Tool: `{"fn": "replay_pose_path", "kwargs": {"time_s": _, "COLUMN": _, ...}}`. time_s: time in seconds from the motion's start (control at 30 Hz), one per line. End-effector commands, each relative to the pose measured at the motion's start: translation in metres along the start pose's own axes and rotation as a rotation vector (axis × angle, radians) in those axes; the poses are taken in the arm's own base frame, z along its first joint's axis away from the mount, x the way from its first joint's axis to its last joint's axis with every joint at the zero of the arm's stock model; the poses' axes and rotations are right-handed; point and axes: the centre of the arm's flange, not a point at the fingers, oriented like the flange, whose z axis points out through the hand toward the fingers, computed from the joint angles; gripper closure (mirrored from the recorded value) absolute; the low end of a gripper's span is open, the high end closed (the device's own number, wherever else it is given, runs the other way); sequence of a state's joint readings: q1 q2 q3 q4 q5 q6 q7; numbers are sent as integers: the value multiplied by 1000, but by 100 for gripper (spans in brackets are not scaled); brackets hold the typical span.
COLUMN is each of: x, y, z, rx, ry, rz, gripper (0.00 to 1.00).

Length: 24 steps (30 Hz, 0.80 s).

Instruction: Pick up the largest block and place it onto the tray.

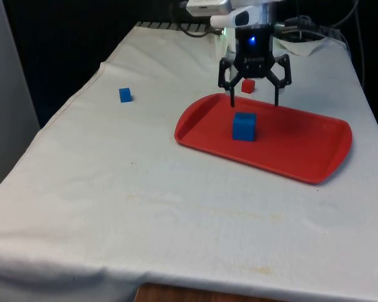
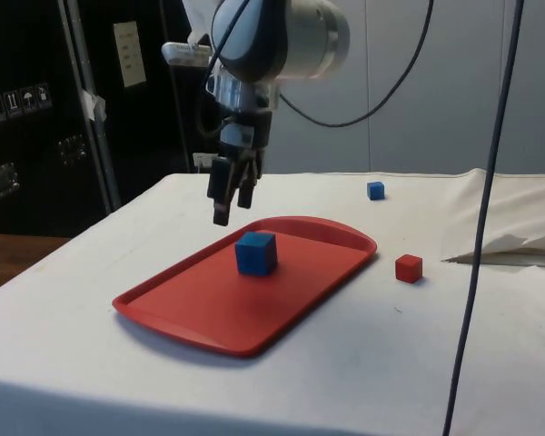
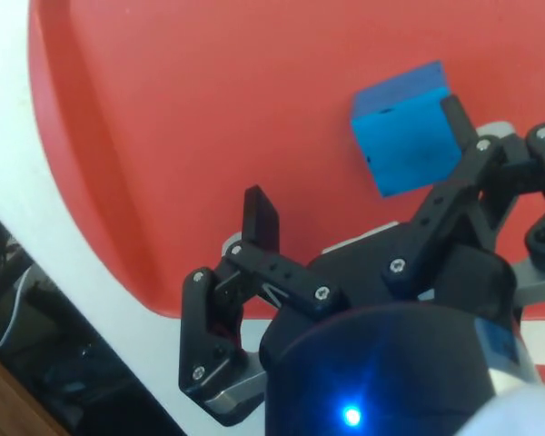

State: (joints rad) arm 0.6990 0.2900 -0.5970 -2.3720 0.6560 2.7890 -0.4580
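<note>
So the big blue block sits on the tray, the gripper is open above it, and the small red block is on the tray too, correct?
Not quite. The small red block lies on the cloth beside the tray, not on it; the side view shows this. The big blue block is on the tray, with the open gripper above.

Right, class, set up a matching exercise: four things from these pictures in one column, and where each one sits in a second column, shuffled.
Things
1. big blue block
2. small blue block
3. red block
4. gripper

Places
A. on the cloth just off the tray's edge
B. on the cloth far from the tray, towards the front view's left
C. in the air above the tray, empty
D. on the tray

Pairs: 1-D, 2-B, 3-A, 4-C
</note>
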Motion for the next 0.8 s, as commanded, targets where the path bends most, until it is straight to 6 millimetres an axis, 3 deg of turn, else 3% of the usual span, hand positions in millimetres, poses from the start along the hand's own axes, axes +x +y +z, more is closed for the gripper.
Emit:
{"fn": "replay_pose_path", "kwargs": {"time_s": 0.0, "x": 1, "y": 2, "z": -2, "rx": -10, "ry": -10, "rz": 1, "gripper": 0}}
{"fn": "replay_pose_path", "kwargs": {"time_s": 0.77, "x": 34, "y": -18, "z": -29, "rx": -25, "ry": -5, "rz": -54, "gripper": 0}}
